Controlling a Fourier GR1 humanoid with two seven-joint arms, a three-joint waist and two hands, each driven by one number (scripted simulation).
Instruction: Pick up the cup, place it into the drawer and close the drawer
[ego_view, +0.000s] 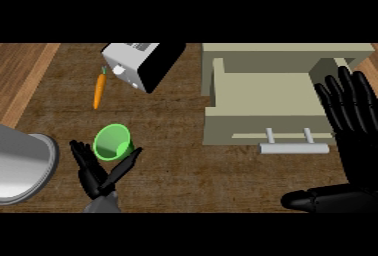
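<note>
While its fingers spread open, the left hand (100, 175) cradles the green cup (113, 142).

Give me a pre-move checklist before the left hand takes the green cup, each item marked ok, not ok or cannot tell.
1. Left hand open at the green cup, fingers either side: ok.
2. Cup held: not ok, fingers are not curled round it.
3. Cup upright: not ok, it is tilted with its mouth showing.
4. Drawer pulled open, inside bare: ok.
5. Right hand open, beside the drawer's right wall and clear of its opening: ok.
6. Carrot and toaster lie beyond the cup, not between it and the drawer: ok.
</note>
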